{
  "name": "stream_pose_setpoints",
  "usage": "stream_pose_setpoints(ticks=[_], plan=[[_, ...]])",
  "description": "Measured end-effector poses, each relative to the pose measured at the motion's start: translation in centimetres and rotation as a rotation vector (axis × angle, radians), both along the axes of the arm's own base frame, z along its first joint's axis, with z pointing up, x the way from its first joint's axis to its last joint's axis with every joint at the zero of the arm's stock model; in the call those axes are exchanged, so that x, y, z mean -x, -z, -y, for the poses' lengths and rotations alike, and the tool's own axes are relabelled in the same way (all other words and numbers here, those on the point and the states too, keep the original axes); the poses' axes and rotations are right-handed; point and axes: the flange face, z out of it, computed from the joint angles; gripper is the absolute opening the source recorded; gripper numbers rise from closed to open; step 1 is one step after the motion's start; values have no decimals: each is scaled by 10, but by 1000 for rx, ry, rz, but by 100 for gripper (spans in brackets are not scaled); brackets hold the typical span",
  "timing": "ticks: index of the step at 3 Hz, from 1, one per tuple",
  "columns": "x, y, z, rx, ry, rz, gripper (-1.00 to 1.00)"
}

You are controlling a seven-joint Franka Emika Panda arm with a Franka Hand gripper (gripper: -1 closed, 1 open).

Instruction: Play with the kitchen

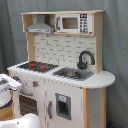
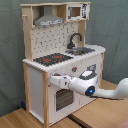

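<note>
White and pale wood, the kitchen [image 1: 60, 70] fills the first exterior view: one hob [image 1: 36, 65], one faucet [image 1: 85, 59], one hood [image 1: 41, 27]. Only a bit of the arm shows at the first exterior view's left edge.

In the second exterior view the gripper [image 2: 54, 79] sits at the oven front, probably going for a knob or handle. Can't tell its state.

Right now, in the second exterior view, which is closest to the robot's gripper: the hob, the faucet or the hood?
From the gripper:
1. Hob, just above it on the counter.
2. Faucet, higher and toward the second exterior view's right.
3. Hood, up top.
</note>
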Motion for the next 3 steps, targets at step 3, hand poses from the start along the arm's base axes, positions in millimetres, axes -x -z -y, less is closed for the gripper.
stream_pose_setpoints(ticks=[3], plan=[[0, -3, 1, -392, -13, -28, -100]])
